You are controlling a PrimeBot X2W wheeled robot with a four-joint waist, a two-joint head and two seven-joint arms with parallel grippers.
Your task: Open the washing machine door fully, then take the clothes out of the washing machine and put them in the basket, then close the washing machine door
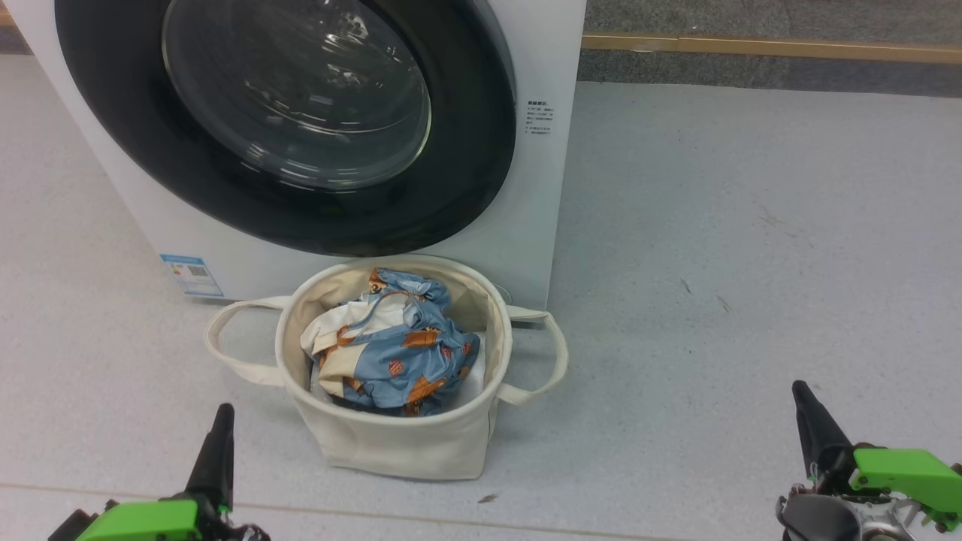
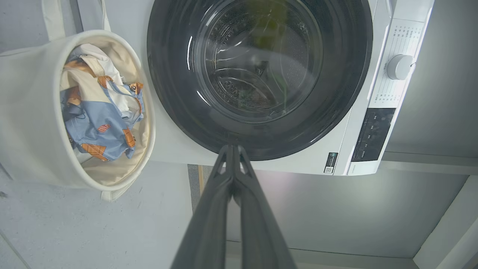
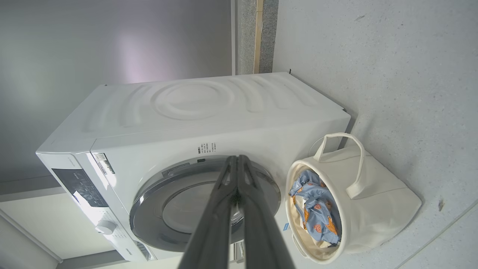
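Clothes (image 1: 398, 353) in the basket (image 1: 391, 443), washing machine door (image 1: 481, 150) shut

The left fingers (image 1: 218, 451) and the right fingers (image 1: 815, 432) are each pressed together on nothing, set wide apart. Between them and a little ahead, the basket stands on the floor (image 1: 751, 263) with the clothes bundled inside. Just beyond it, the washing machine door lies closed against the washing machine (image 1: 545, 188).
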